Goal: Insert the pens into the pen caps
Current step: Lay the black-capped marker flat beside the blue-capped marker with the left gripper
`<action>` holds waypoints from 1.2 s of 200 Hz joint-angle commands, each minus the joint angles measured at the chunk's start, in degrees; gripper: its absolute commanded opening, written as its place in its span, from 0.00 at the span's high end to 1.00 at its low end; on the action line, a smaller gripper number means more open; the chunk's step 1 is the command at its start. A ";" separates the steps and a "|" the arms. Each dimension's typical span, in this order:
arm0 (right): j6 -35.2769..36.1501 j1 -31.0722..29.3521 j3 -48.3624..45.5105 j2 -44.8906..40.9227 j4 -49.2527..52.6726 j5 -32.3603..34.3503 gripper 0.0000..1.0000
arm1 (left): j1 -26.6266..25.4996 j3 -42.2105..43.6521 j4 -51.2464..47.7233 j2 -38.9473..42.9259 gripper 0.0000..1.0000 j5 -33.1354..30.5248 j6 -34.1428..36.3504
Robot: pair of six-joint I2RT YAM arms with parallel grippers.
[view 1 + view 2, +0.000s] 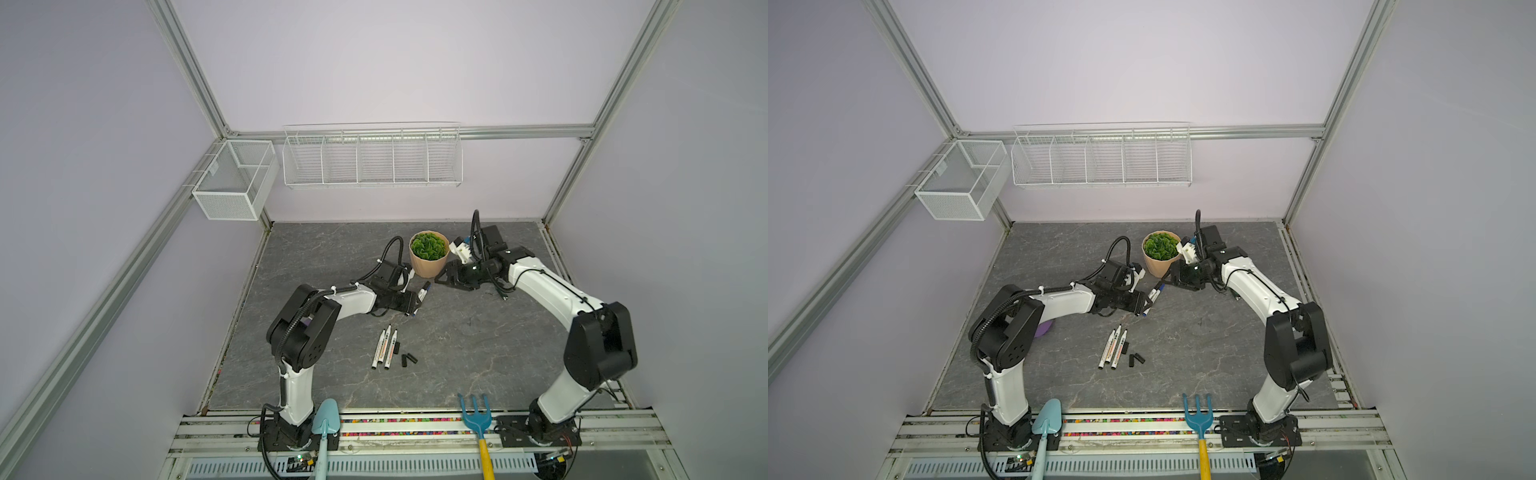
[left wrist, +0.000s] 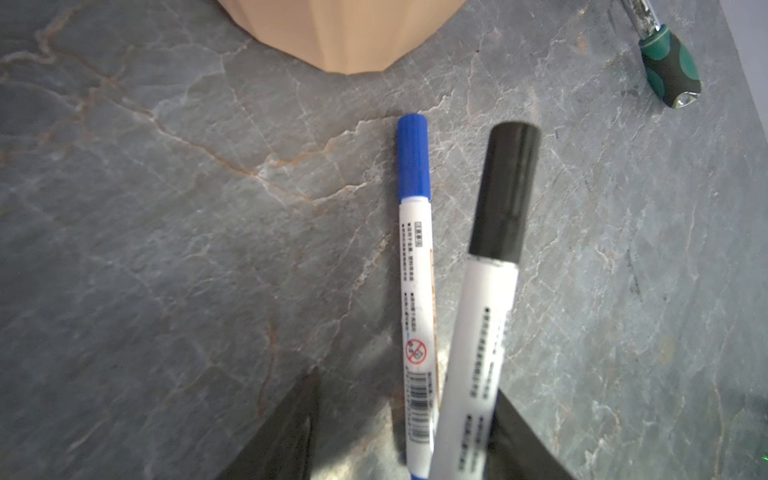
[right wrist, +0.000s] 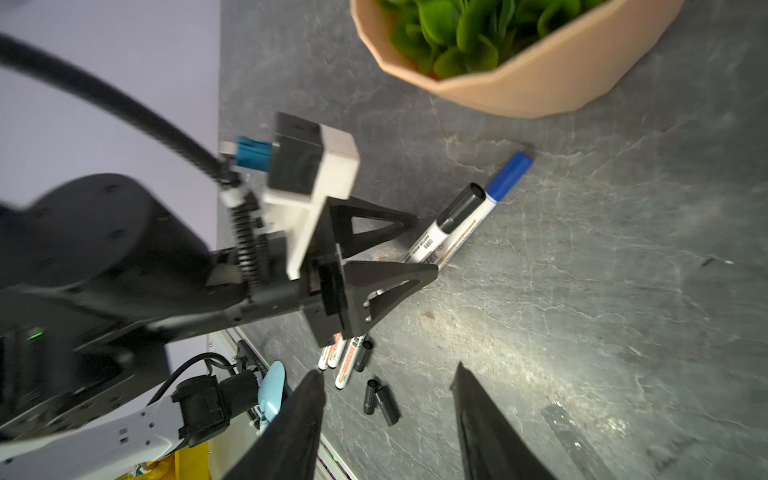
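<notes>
Two capped pens lie close together near the pot: one with a blue cap (image 2: 412, 158) flat on the table, and one with a black cap (image 2: 507, 191) leaning against one finger of my left gripper (image 2: 407, 386). That gripper's jaws stand wide apart, open around the pens (image 1: 424, 291). Three uncapped pens (image 1: 385, 347) lie side by side mid-table, with three loose black pen caps (image 1: 405, 358) just right of them. My right gripper (image 1: 442, 280) hovers beside the pot, open and empty (image 3: 388, 370), a short way from the capped pens (image 3: 453, 220).
A tan pot with a green plant (image 1: 429, 255) stands just behind both grippers. A green-handled metal tool (image 2: 669, 66) lies near the right arm. A light blue trowel (image 1: 326, 419) and a blue rake (image 1: 476, 415) rest at the front edge. White wire baskets (image 1: 372, 158) hang on the back wall.
</notes>
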State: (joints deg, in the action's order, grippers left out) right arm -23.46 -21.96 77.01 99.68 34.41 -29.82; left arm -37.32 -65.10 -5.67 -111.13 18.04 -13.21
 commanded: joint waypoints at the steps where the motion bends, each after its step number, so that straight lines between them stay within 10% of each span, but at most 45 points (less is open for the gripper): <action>1: -1.77 -1.84 0.89 3.57 -3.83 1.79 0.47 | 0.24 -1.56 0.62 -1.72 0.43 0.56 -0.10; 240: -9.05 -3.27 3.38 19.75 -14.71 5.35 0.55 | 1.48 5.13 4.20 1.76 0.39 8.83 0.11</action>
State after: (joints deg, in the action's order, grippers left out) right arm -31.73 -24.86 81.52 120.03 21.52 -25.02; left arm -35.99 -61.60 -0.73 -110.63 27.92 -13.58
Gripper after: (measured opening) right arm 0.452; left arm 0.615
